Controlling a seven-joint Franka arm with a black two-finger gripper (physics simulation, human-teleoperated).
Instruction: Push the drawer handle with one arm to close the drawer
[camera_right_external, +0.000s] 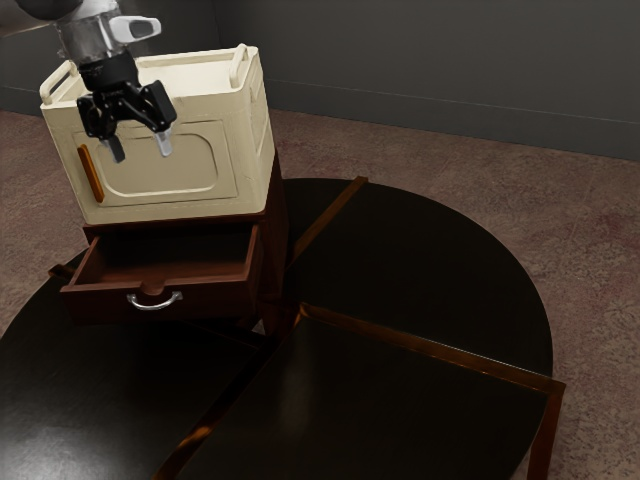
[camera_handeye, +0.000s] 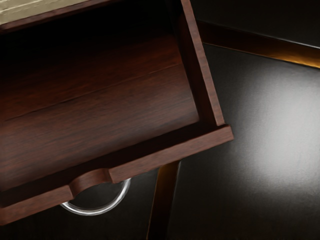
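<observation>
The fingers (camera_right_external: 140, 147) stand apart above the drawer (camera_right_external: 215, 300), which is pulled open — curved silver handle (camera_right_external: 155, 307) on its front — below a cream box (camera_right_external: 190, 168) on the cabinet (camera_right_external: 275, 235).

Open brown drawer (camera_right_external: 222, 297), curved silver handle (camera_handeye: 92, 213)

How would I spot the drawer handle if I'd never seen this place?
On the round dark table stands a brown cabinet with a cream box on top. Its open drawer has a front with a scooped notch. Just below that notch is the handle: a curved, silvery bar, unlike the box's upright orange one.
</observation>
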